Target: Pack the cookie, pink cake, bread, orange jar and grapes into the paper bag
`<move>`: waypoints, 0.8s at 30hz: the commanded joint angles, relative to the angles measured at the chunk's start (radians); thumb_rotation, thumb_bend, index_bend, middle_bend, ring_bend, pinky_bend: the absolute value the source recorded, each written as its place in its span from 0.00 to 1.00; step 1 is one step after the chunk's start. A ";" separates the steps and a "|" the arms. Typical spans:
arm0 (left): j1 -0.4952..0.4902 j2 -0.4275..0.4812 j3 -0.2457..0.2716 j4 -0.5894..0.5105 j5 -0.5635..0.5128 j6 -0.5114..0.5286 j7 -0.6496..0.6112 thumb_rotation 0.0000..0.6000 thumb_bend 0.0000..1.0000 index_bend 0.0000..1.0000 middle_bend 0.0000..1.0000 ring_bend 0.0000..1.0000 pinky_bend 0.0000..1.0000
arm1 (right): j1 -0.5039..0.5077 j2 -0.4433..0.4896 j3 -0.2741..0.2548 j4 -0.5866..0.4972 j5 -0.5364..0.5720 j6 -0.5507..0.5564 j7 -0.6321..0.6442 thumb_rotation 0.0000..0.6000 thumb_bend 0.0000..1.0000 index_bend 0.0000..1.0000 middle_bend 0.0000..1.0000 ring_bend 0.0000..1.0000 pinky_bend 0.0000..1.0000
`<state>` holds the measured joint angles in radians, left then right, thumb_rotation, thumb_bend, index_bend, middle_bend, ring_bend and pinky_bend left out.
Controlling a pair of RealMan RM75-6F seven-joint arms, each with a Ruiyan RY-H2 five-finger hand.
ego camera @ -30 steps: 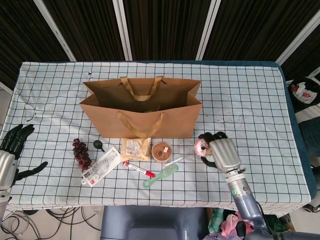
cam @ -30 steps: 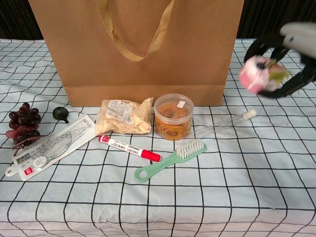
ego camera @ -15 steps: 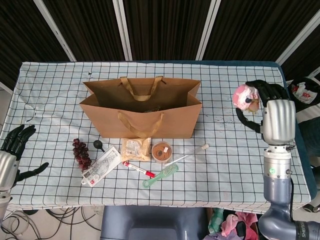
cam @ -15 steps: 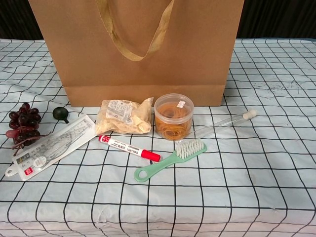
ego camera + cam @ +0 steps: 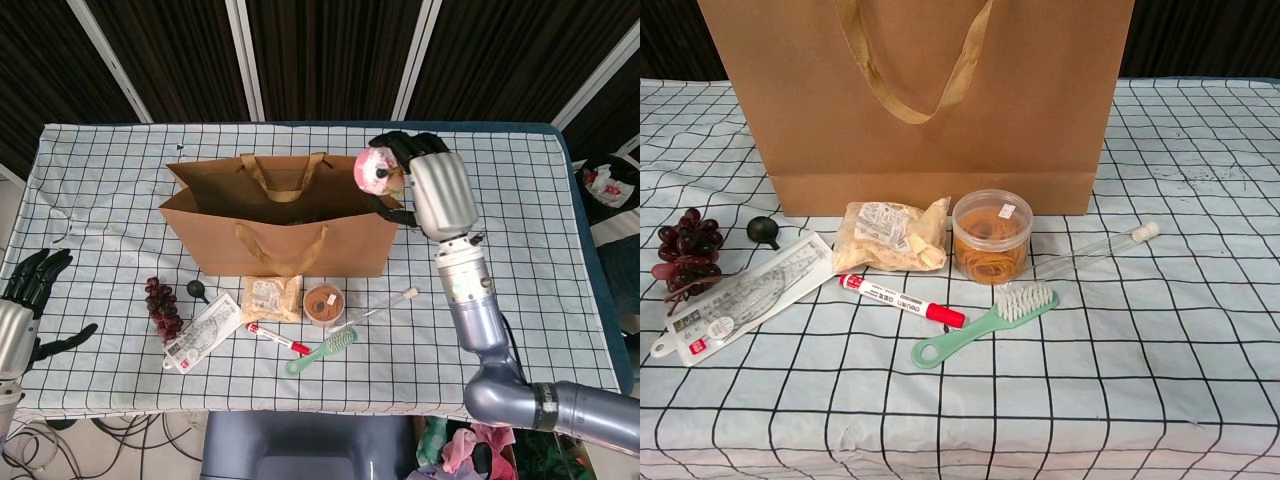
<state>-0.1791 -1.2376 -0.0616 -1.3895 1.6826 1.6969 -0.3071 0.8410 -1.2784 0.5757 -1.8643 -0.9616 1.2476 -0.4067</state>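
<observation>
Right hand [image 5: 425, 180] brought pink cake [image 5: 375, 170] over paper bag [image 5: 285, 225]

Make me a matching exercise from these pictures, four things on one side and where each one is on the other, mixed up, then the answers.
Things:
1. pink cake
2. grapes
3. orange jar
4. left hand

Places:
A. right of the bread
B. at the table's left edge, holding nothing
C. held by the right hand at the paper bag's right end
D. left of the ruler pack

Pairs: 1-C, 2-D, 3-A, 4-B
</observation>
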 commanded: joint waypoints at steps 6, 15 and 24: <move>-0.001 0.004 -0.001 -0.001 -0.003 -0.002 -0.011 1.00 0.12 0.09 0.08 0.00 0.08 | 0.116 -0.100 -0.018 0.102 0.098 -0.066 -0.083 1.00 0.32 0.37 0.35 0.42 0.26; 0.002 0.011 -0.006 -0.006 -0.009 0.003 -0.027 1.00 0.12 0.09 0.08 0.00 0.08 | 0.161 -0.120 -0.041 0.103 0.168 -0.085 -0.133 1.00 0.20 0.23 0.21 0.27 0.24; 0.003 0.014 -0.004 -0.015 -0.012 -0.003 -0.023 1.00 0.12 0.09 0.08 0.00 0.08 | 0.169 -0.077 -0.058 0.062 0.231 -0.095 -0.161 1.00 0.11 0.11 0.05 0.17 0.23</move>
<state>-0.1760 -1.2240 -0.0661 -1.4043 1.6703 1.6939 -0.3302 1.0087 -1.3581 0.5209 -1.7987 -0.7342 1.1541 -0.5642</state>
